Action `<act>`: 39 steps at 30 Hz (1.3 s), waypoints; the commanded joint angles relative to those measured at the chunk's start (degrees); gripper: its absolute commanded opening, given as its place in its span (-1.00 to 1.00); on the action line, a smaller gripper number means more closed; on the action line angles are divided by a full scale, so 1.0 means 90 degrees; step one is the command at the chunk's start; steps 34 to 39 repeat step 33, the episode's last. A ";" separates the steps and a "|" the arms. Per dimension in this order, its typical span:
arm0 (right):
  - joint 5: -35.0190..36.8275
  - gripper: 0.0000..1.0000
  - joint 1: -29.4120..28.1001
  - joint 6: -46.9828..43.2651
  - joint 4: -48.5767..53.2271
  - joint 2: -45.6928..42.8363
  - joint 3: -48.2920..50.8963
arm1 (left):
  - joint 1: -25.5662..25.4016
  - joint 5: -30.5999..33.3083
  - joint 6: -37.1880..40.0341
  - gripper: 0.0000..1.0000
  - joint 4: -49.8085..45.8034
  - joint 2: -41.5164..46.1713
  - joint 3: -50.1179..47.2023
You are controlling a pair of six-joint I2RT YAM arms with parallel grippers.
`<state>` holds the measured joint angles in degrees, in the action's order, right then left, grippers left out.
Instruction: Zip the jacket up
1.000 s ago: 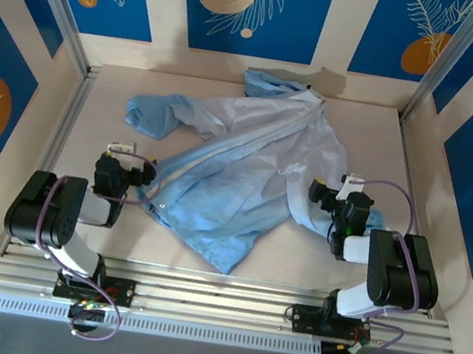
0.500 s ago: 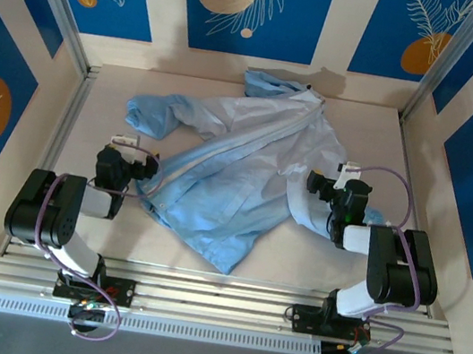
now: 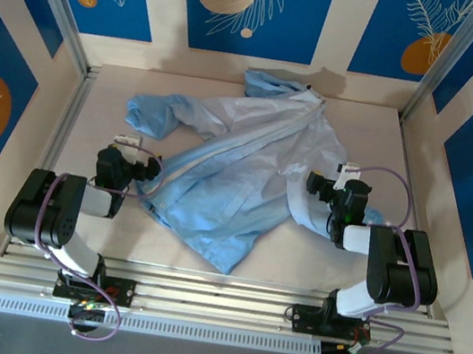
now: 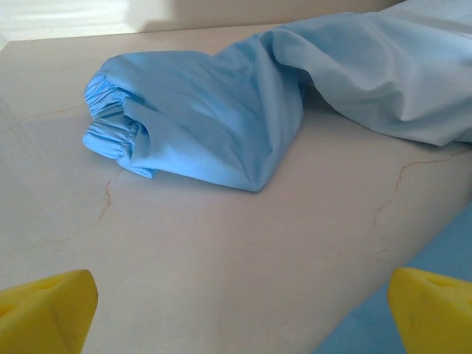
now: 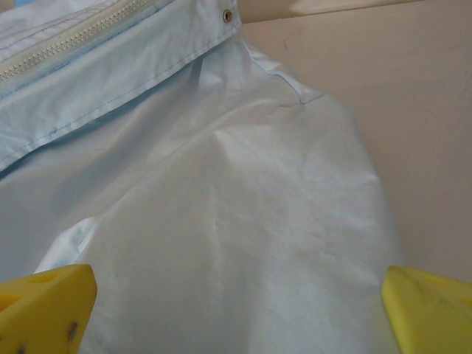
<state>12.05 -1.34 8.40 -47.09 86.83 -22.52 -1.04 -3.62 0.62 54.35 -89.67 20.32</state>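
Observation:
The light-blue jacket [image 3: 247, 165] lies spread and rumpled across the middle of the table, its zipper line [image 3: 242, 142] running diagonally from far right to near left. My left gripper [image 3: 147, 166] is open at the jacket's near-left hem. In the left wrist view the left gripper [image 4: 240, 317] hovers over bare table, with a sleeve and its gathered cuff [image 4: 110, 125] lying ahead. My right gripper [image 3: 315, 184] is open at the jacket's right side. The right wrist view has the right gripper [image 5: 236, 310] over pale fabric [image 5: 243, 221], with the zipper teeth [image 5: 66, 40] and a snap [image 5: 227, 15] at the top.
The beige table [image 3: 370, 136] is walled in by blue patterned panels and metal posts [image 3: 60, 7]. An aluminium rail [image 3: 216, 301] runs along the near edge by both arm bases. One sleeve [image 3: 161, 114] reaches toward the far left.
Both grippers have edged away from the bases toward the jacket. The jacket has not moved.

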 commanded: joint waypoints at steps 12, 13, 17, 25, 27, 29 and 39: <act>0.0137 0.98 -0.0017 -0.0104 -0.0077 0.0040 -0.0053 | -0.0012 -0.0184 0.0155 1.00 -0.0033 0.0002 0.0116; 0.0144 0.98 -0.0015 -0.0104 -0.0074 0.0039 -0.0051 | -0.0012 -0.0184 0.0152 1.00 -0.0034 0.0003 0.0116; 0.0141 0.98 -0.0017 -0.0104 -0.0080 0.0035 -0.0055 | -0.0012 -0.0184 0.0155 1.00 -0.0033 0.0002 0.0114; 0.0154 0.98 -0.0022 -0.0113 -0.0052 0.0050 -0.0075 | -0.0012 -0.0179 0.0153 1.00 -0.0033 0.0003 0.0113; 0.0108 0.98 -0.0008 -0.0114 -0.0058 0.0062 -0.0075 | -0.0020 -0.0184 0.0155 1.00 -0.0033 0.0002 0.0113; 0.0104 0.98 -0.0007 -0.0113 -0.0065 0.0061 -0.0070 | -0.0014 -0.0184 0.0155 1.00 -0.0033 0.0004 0.0116; 0.0082 0.98 -0.0007 -0.0113 -0.0071 0.0049 -0.0058 | -0.0012 -0.0184 0.0153 1.00 -0.0033 0.0005 0.0110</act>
